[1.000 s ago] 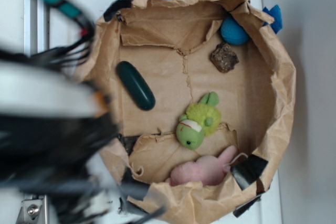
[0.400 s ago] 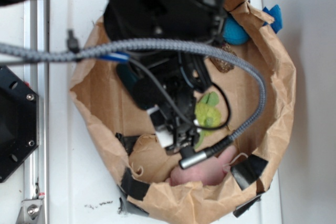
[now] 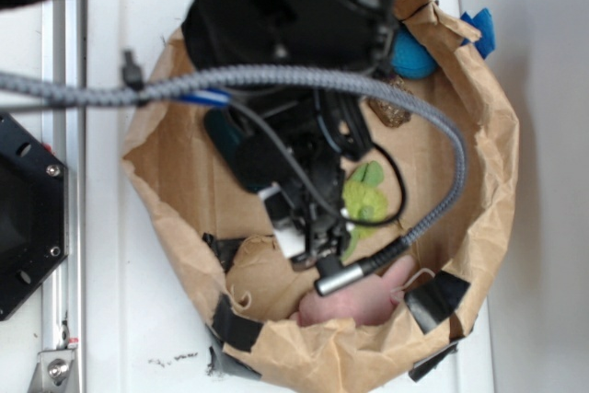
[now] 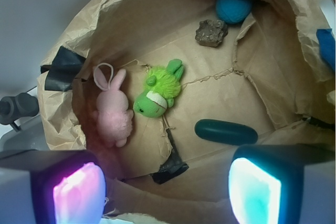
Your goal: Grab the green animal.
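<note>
The green animal (image 4: 159,89) is seen lying mid-floor in the paper bag (image 4: 294,72), just beside the pink rabbit (image 4: 112,112). The claw (image 4: 157,182) is held apart above, nothing gripped. The rabbit could be pinched instead if the descent drifts sideways.

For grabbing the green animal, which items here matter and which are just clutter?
Matters:
green animal
hand, open above the bin

Clutter:
pink bunny
dark green capsule
blue ball
rock
paper bin holding them all
</note>
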